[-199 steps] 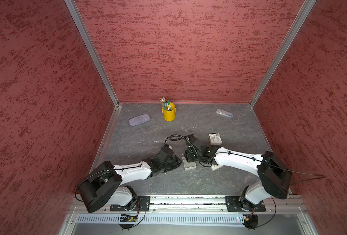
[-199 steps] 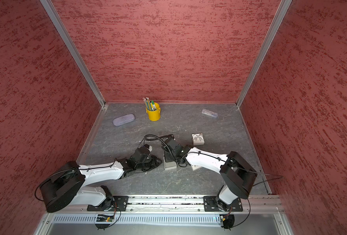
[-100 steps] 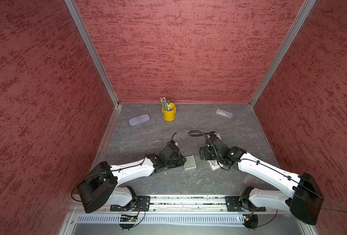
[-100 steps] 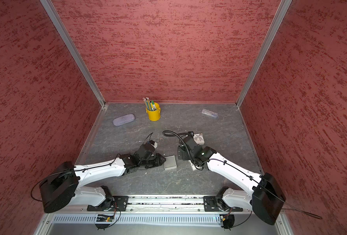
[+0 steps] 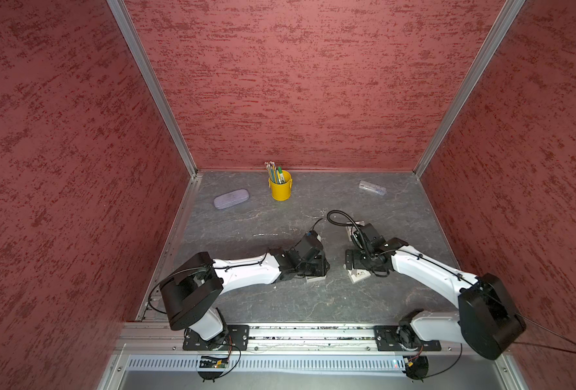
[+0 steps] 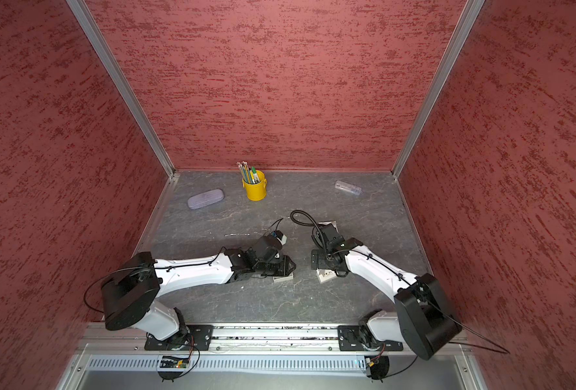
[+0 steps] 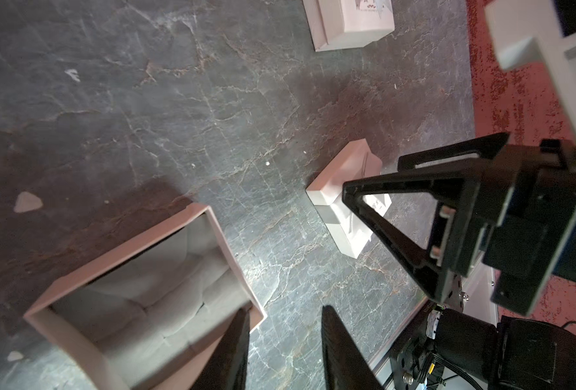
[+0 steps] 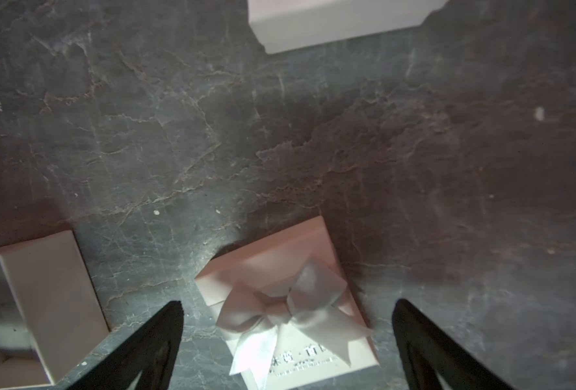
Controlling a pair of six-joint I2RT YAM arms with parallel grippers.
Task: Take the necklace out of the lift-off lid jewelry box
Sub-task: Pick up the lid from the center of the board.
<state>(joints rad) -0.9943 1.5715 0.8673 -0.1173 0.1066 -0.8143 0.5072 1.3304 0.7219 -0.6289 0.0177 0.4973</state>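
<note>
The jewelry box's open base (image 7: 138,304) sits on the dark table, showing a grey cushion inside; I cannot make out the necklace. In both top views my left gripper (image 5: 317,266) covers most of the base (image 5: 316,279). In the left wrist view the left gripper (image 7: 286,310) is partly open, one finger over the base's corner and the other outside, with bare table between them. The lift-off lid (image 8: 273,256), with a pale bow, lies flat on the table. My right gripper (image 8: 286,305) stands wide open just above the lid, a finger on either side.
A second closed white box (image 7: 347,23) stands just behind the right arm. Along the back of the table are a yellow cup of pencils (image 5: 280,189), a purple glasses case (image 5: 231,198) and a clear plastic case (image 5: 371,187). Red walls enclose three sides.
My right gripper has moved from the box to the right, where the lid now lies, and has opened wide above it. My left gripper has shifted right onto the open base.
</note>
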